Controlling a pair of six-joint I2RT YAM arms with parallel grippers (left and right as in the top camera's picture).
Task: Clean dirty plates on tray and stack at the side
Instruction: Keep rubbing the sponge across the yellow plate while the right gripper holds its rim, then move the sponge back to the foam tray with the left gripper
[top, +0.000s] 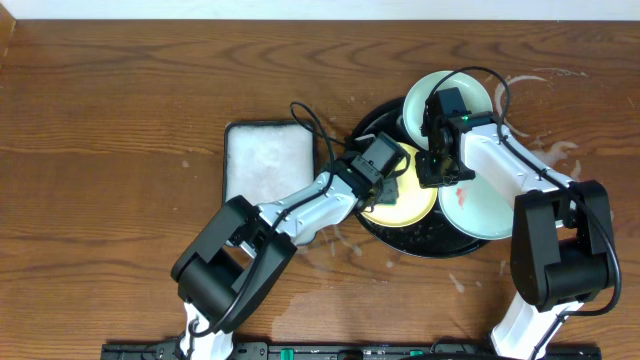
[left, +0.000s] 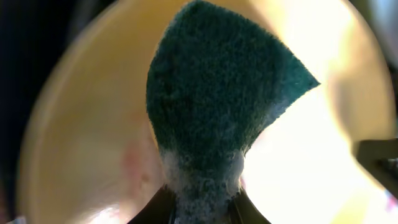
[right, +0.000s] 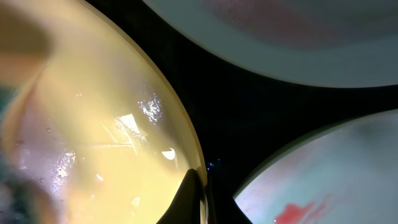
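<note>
left arm (top: 300, 205) stretched forward and to the right, left hand (top: 390, 183) turned downward, fingers (left: 154, 210) clamped on green scouring pad (left: 211, 106), right arm (top: 510, 165) folded back toward the left, right hand (top: 437, 172) lowered, fingers (right: 194, 198) pressed fully shut

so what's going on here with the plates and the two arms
The left gripper holds a green sponge down on the yellow plate, apparently scrubbing it where it lies on the black tray. The right gripper is shut at that plate's rim, seemingly steadying it. Two pale mint plates sit on the tray too: the far plate and the near plate, which shows a red smear. Nothing is stacked at the side yet.
</note>
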